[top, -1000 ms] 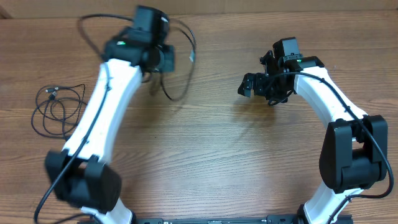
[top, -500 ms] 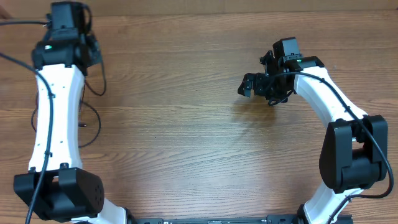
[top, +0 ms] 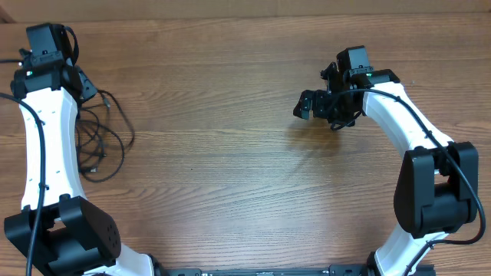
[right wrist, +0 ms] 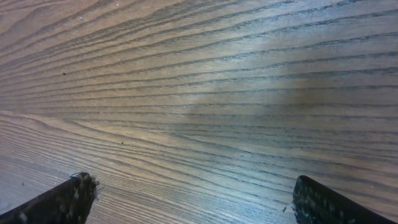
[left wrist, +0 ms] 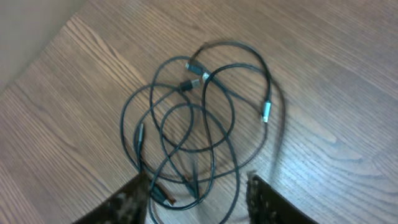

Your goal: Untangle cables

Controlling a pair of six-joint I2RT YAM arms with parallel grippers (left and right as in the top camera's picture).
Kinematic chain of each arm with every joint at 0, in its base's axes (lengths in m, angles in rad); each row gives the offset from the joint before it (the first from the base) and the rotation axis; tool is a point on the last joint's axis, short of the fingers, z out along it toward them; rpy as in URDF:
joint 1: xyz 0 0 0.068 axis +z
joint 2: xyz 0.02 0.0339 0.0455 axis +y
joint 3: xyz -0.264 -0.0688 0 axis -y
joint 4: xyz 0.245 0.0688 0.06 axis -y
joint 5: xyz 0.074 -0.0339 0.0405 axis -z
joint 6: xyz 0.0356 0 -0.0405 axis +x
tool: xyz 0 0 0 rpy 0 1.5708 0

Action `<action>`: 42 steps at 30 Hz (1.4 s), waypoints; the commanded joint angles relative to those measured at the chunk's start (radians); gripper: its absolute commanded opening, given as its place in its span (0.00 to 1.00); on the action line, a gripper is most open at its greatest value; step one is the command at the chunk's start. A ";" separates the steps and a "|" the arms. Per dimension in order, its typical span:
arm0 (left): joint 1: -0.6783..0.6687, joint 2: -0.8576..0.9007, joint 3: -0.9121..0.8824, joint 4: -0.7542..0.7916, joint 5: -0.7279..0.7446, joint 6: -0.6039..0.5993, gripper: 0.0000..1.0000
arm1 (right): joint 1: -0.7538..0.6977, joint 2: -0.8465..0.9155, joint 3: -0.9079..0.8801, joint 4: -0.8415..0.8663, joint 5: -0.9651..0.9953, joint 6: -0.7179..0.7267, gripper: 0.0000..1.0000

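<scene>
The cables (left wrist: 199, 124) are thin dark cords with small silver plug tips, lying in overlapping loops on the wooden table. In the overhead view the cables (top: 98, 142) sit at the far left, beside my left arm. My left gripper (left wrist: 196, 200) is open high above the heap. In the overhead view the left gripper (top: 79, 83) is near the back left corner. My right gripper (right wrist: 196, 199) is open and empty over bare wood. It shows right of centre in the overhead view (top: 307, 104), far from the cables.
The table's left edge (left wrist: 37, 56) runs close behind the cable heap. Thicker black cords (top: 9, 96) of the left arm hang by the left edge. Both arm bases stand at the front edge.
My left arm has swung from the back middle to the far left, bringing a cable loop with it. That cable now lies with the bundle at the left. The right arm has not moved.
</scene>
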 commanded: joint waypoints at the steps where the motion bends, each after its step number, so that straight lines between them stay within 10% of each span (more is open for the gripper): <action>1: 0.005 -0.002 -0.012 0.004 0.089 -0.035 0.64 | 0.004 -0.025 -0.004 0.005 0.007 0.002 1.00; 13: -0.055 -0.002 -0.142 0.002 0.573 -0.005 0.85 | 0.004 -0.025 -0.004 0.005 0.007 0.002 1.00; 14: -0.074 -0.002 -0.174 0.000 0.600 -0.009 1.00 | 0.004 -0.025 -0.004 0.005 0.007 0.002 1.00; 42: -0.201 -0.002 -0.333 0.009 0.641 -0.109 1.00 | 0.004 -0.025 -0.004 0.005 0.007 0.002 1.00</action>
